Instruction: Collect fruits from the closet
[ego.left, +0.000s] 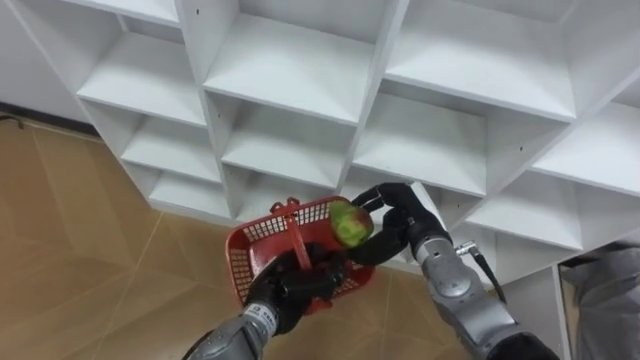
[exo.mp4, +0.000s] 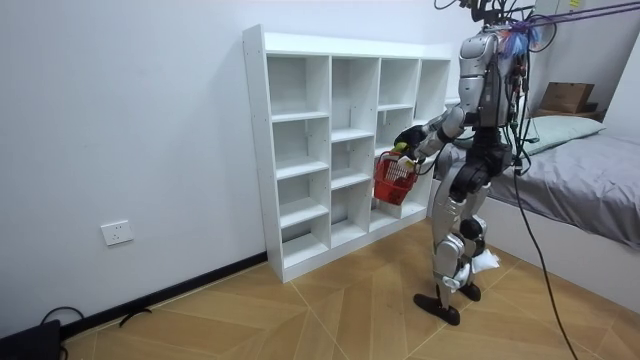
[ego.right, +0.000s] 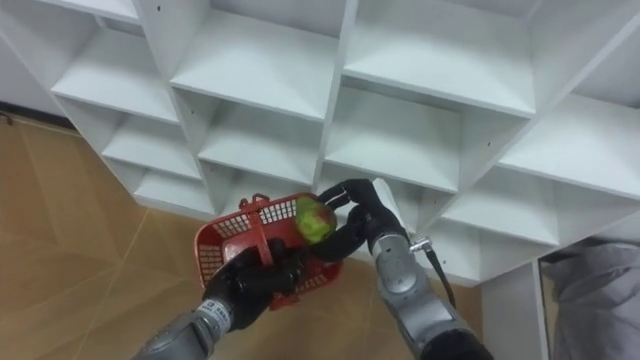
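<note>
A green apple with a red blush (ego.left: 351, 222) sits in my right hand (ego.left: 392, 225), whose fingers curl round it just above the far rim of a red plastic basket (ego.left: 255, 255). My left hand (ego.left: 290, 285) is shut on the basket's red handle (ego.left: 297, 240) and holds the basket up in front of the white closet (ego.left: 300, 70). The same apple (ego.right: 314, 219), right hand (ego.right: 352, 225), basket (ego.right: 215, 255) and left hand (ego.right: 262, 280) show in the right eye view. In the room view I stand facing the closet (exo.mp4: 330, 140) with the basket (exo.mp4: 392, 180) raised before it.
The closet's white compartments (ego.left: 420, 135) in front of me are bare. Wooden floor (ego.left: 80, 250) lies below to the left. A grey bed (exo.mp4: 590, 190) stands behind me on the room view's right, and a cardboard box (exo.mp4: 566, 96) rests at its head.
</note>
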